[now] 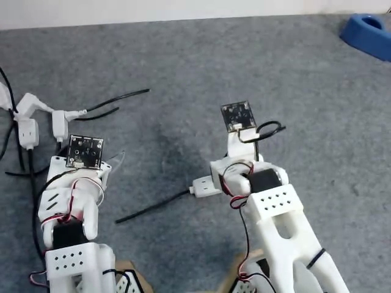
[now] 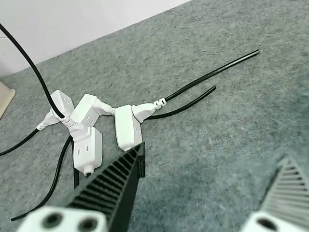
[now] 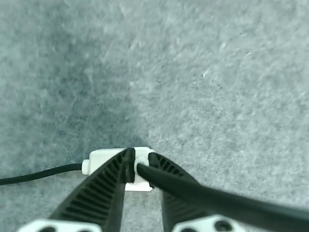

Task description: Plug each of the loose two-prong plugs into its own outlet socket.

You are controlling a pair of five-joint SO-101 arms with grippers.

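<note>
The right gripper (image 3: 139, 161) is clenched on the loose plug (image 3: 102, 160). Its black fingers (image 3: 108, 183) meet over the white body of an outlet socket, and the socket lies flat on the grey carpet (image 3: 203, 72). The socket's cord (image 3: 38, 175) leaves its tail end and runs off across the carpet. Seen from above, this socket sits just at 9 o'clock of the right arm (image 1: 278, 204), low in the middle of the scene. The socket's cord trails toward 8 o'clock and stops near the left arm (image 1: 70, 207).

The left gripper (image 2: 213, 153) is released, its ribbed fingers (image 2: 120, 183) spread wide. It hangs over the carpet just short of the socket blocks (image 2: 128, 128). These white blocks bunch together, touching one another, at 9 o'clock in the high view, tight against that edge of the frame. A second plug (image 2: 145, 110) sits against the side of the nearest block. Two thin black leads (image 2: 212, 72) fan out from the cluster toward 2 o'clock, their free ends resting on the carpet.

A broad stretch of carpet lies between both arms and the 12 o'clock edge, where a pale strip (image 1: 153, 12) borders it. A blue object (image 1: 366, 33) sits in the 1 o'clock corner, well apart from the arms and plugs.
</note>
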